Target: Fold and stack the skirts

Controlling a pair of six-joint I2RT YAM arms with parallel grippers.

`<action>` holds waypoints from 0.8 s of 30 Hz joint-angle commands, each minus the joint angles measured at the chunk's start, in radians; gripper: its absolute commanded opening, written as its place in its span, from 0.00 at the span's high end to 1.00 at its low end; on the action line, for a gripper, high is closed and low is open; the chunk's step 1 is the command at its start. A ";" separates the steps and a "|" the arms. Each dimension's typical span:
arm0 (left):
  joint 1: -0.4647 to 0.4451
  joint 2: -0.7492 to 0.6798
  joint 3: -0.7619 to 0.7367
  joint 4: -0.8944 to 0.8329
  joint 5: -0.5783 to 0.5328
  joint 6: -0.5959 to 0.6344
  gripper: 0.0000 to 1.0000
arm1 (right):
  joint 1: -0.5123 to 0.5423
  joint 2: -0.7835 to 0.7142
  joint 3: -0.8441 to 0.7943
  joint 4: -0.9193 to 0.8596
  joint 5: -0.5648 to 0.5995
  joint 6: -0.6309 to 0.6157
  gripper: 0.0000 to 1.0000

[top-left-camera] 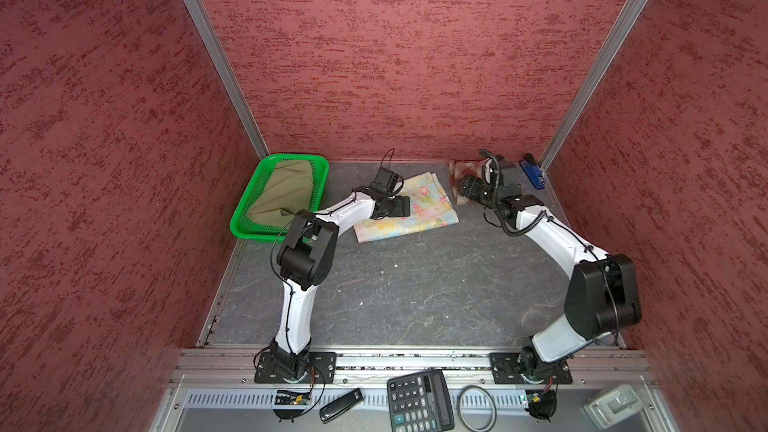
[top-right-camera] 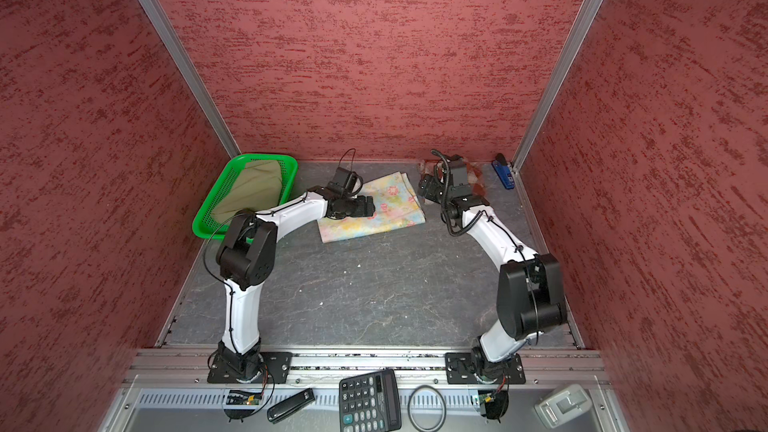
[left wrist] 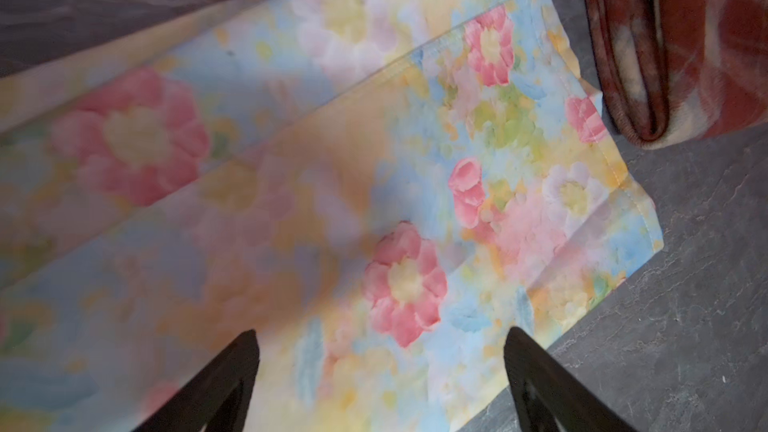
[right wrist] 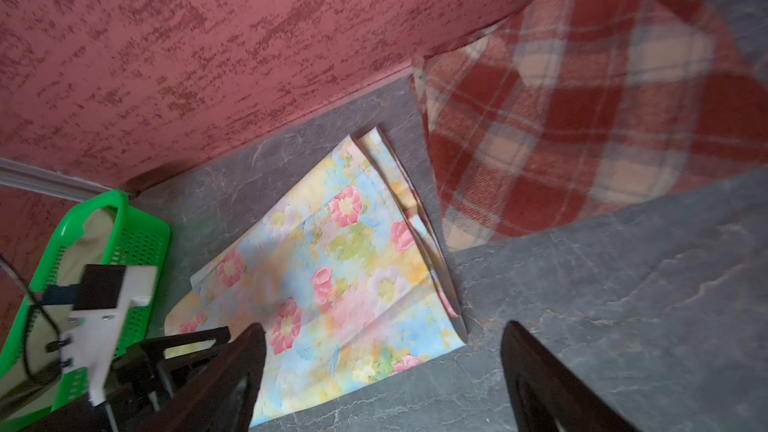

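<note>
**Floral skirt folded, both grippers open and empty, stacking outstanding**

We find the pastel yellow-blue floral skirt (top-left-camera: 419, 209), of thin cloth, lying folded flat on the dark grey stone-patterned table top (top-left-camera: 415, 284), in the upper centre of both top views. Its long axis runs from the lower left to the upper right of the frame.

The left gripper (left wrist: 381, 332) hangs over the left end of the floral skirt, jaws spread wide with nothing between them. The right gripper (right wrist: 382, 326) is likewise spread and empty. In both top views it sits just right of the floral skirt's right edge.

The red-brown and cream plaid skirt (right wrist: 561, 139), of thicker cloth, lies folded against the back wall, just to the upper right of the floral skirt. A narrow strip of table separates the two. The plain olive-khaki skirt (top-left-camera: 286, 193) lies loose in the green plastic mesh basket (top-left-camera: 249, 197) at the upper left, well apart from both.

In our judgement the coming move carries the floral skirt rightward, roughly along its own long axis, onto the plaid skirt. Each arm is nearer its own end, so a two-ended lift appears suitable. The thin folded layers may slide apart in transit.
</note>
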 commanded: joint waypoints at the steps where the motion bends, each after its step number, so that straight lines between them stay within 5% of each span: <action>1: -0.025 0.065 0.067 -0.041 0.011 0.025 0.08 | -0.009 -0.075 -0.025 -0.015 0.038 0.019 0.11; 11: -0.080 0.074 -0.056 -0.037 0.060 0.053 0.17 | -0.022 -0.214 -0.041 -0.078 0.077 -0.002 0.11; 24: -0.238 -0.194 -0.484 0.075 0.187 0.103 0.26 | -0.019 -0.227 -0.116 -0.132 0.063 -0.057 0.11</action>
